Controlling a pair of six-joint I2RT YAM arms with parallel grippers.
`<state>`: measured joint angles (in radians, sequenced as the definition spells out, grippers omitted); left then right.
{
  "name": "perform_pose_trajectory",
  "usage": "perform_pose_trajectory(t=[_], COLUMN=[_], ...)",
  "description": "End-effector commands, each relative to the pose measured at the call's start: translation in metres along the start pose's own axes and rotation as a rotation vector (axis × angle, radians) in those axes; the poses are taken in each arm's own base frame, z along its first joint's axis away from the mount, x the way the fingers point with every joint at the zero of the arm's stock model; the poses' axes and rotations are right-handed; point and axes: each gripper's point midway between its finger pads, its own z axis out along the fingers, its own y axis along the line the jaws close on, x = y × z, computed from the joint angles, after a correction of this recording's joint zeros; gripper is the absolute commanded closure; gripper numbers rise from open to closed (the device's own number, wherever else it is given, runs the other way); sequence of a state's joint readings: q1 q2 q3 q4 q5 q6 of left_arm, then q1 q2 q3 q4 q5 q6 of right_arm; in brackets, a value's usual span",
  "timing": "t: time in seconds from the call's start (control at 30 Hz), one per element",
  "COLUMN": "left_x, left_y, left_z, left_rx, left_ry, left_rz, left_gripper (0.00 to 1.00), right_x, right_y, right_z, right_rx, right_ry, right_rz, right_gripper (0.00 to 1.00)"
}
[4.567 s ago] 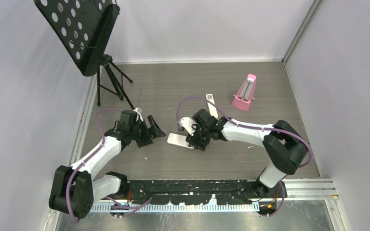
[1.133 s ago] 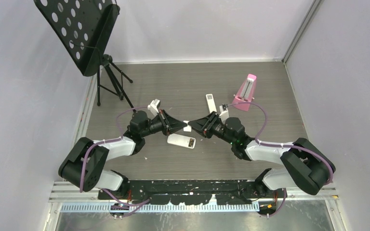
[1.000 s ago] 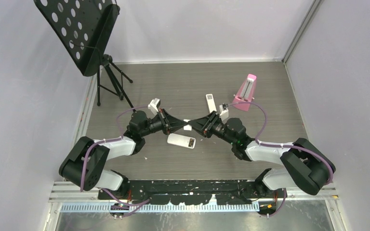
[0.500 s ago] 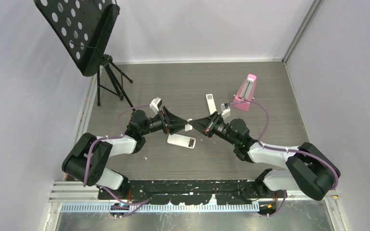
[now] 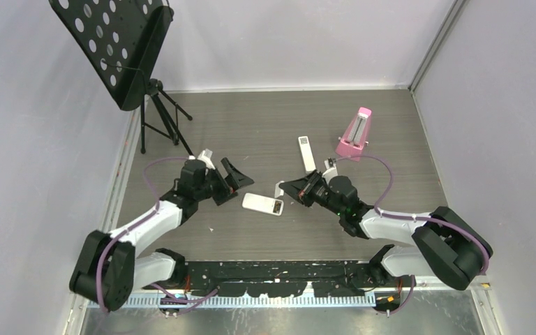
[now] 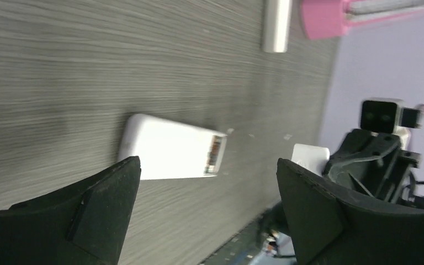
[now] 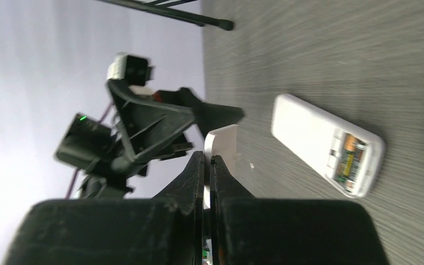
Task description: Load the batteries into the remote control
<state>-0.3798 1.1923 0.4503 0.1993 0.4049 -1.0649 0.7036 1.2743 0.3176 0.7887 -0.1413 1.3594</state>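
Remote control (image 5: 263, 204) lying back-up at mid-surface, battery bay uncovered.
It rests flat on the grey wood-grain surface (image 5: 265, 129) between the two arms, plain white back upward and the open bay at its right end. In the right wrist view, orange and green shapes sit inside that bay. They are probably batteries (image 7: 349, 161), though too blurred to count. The right end effector (image 5: 285, 188) is pinched tight on a small white cover plate (image 7: 223, 144), held just right of the remote. The left end effector (image 5: 229, 180) stands wide apart with nothing between its fingers, just left of the remote. A slim white remote (image 5: 306, 152) and a pink metronome (image 5: 354, 134) lie farther back.
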Motion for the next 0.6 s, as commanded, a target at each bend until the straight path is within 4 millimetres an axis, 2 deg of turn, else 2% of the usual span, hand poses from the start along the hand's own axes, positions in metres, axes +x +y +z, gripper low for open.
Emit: perform_pose_trajectory(t=[0.0,0.1,0.23,0.43,0.57], left_x=[-0.01,-0.004,0.012,0.026,0.034], left_y=[0.063,0.075,0.079,0.076,0.075], left_z=[-0.029,-0.028,-0.006,0.022,0.022], left_rx=[-0.358,-0.396,-0.348,-0.256,-0.227], left_ry=[-0.069,-0.032,0.076,0.199,0.218], left_rz=[0.147,0.149,0.12,0.083,0.053], left_gripper=[0.04,0.04,0.1,0.4,0.54], right_x=[-0.007,-0.005,-0.003,-0.004,-0.003], right_y=[-0.037,-0.047,-0.049,-0.052,-0.057], right_z=[0.001,-0.001,0.005,0.015,0.015], right_rx=[0.162,0.194,0.194,0.195,0.201], right_ry=[-0.045,-0.035,-0.026,-0.022,-0.023], right_rz=[0.02,0.029,0.032,0.033,0.037], right_gripper=[1.0,1.0,1.0,1.0,1.0])
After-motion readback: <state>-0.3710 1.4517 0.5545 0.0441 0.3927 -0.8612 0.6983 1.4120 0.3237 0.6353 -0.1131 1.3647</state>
